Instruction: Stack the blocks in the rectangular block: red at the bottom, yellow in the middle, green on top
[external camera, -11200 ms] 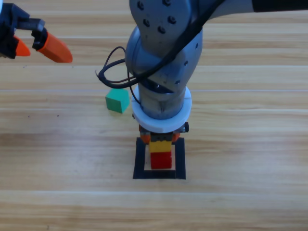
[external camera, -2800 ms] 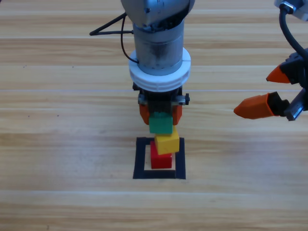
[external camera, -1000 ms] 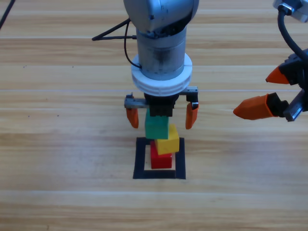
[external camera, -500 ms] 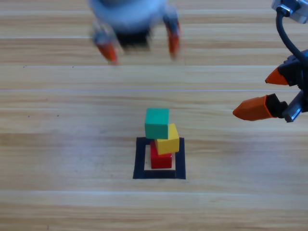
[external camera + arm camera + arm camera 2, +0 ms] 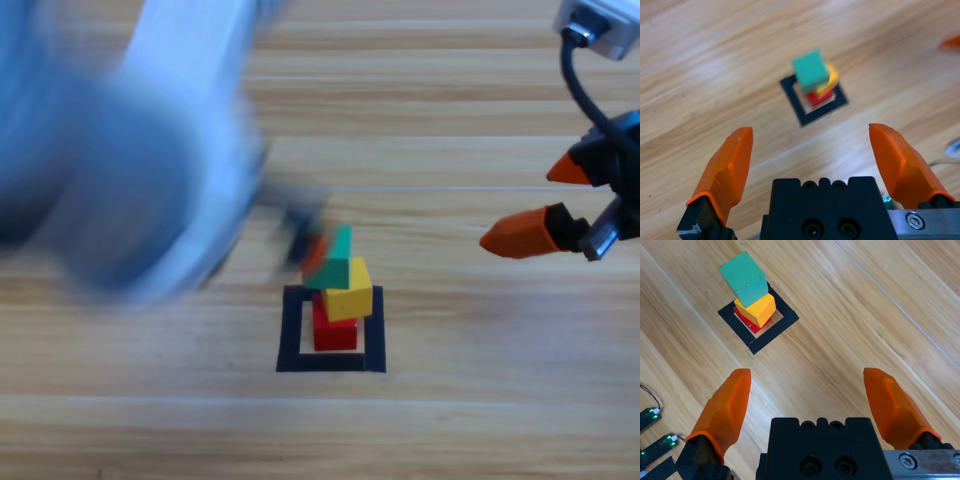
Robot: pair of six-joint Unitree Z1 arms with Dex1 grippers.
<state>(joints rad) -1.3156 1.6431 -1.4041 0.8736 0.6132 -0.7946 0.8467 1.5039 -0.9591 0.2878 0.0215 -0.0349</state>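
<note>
The red block (image 5: 335, 332) sits inside the black rectangular block outline (image 5: 291, 335). On it rests the yellow block (image 5: 350, 292), shifted a little right, and the green block (image 5: 334, 258) lies on top, shifted up and left. The stack is staggered but standing, as the right wrist view also shows: green block (image 5: 744, 277), yellow block (image 5: 758, 309), red block (image 5: 747, 322). My left gripper (image 5: 810, 129) is open and empty, well away from the green block (image 5: 811, 70). The left arm (image 5: 130, 170) is a blurred mass at upper left. My right gripper (image 5: 518, 208) waits open at the right edge.
Bare wooden table (image 5: 480, 400) surrounds the outline on all sides. The blurred left arm hides the table's upper left part and reaches close to the stack's left side.
The left gripper, open over the green block a second ago, has pulled away, and the left arm now sweeps blurred across the upper left. The stack has not moved. The right gripper barely shifted.
</note>
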